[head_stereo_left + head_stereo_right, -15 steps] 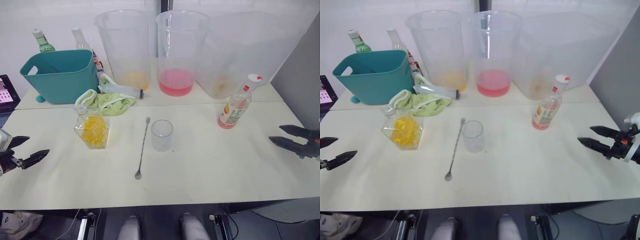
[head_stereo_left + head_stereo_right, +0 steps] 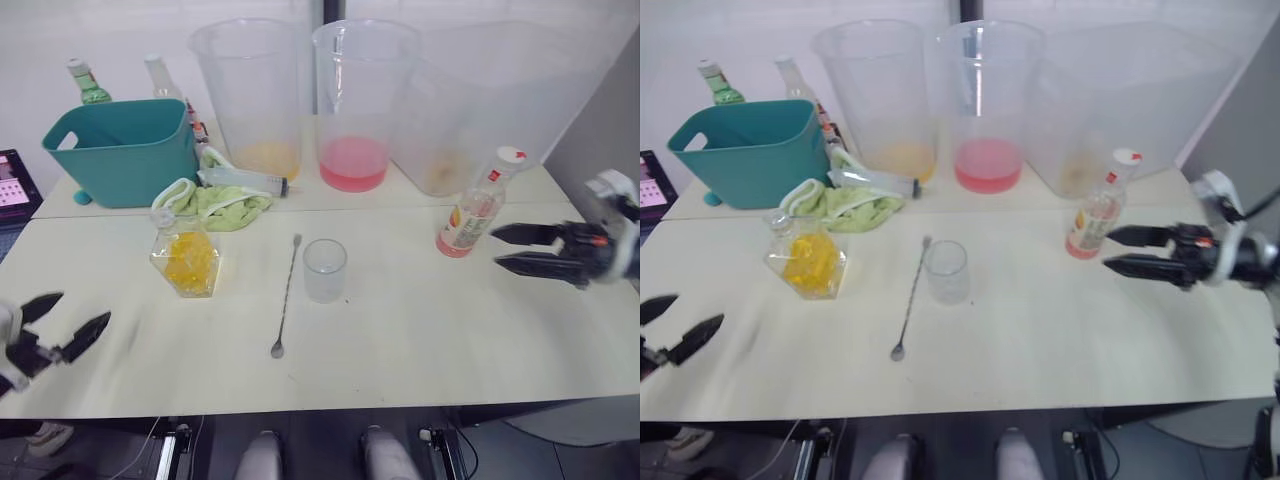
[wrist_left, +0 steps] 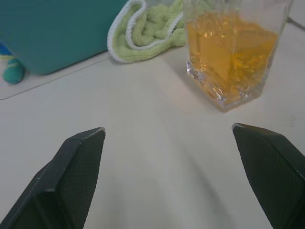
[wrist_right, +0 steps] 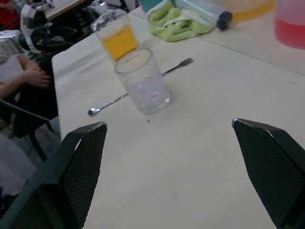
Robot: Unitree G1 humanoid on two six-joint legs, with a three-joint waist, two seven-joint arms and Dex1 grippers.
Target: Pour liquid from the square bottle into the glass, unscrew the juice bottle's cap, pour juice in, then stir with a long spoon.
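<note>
Head views: glass empty, mid-bench; square bottle partly full on its left, long spoon between them, juice bottle capped to its right (nothing begun).
Left wrist: left hand open, facing the square bottle.
Right wrist: right hand open, facing the glass.

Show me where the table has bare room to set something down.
Bare: the table between the glass and right gripper; also the front strip between long spoon and left gripper. Crowded: the back row around the green cloth.
</note>
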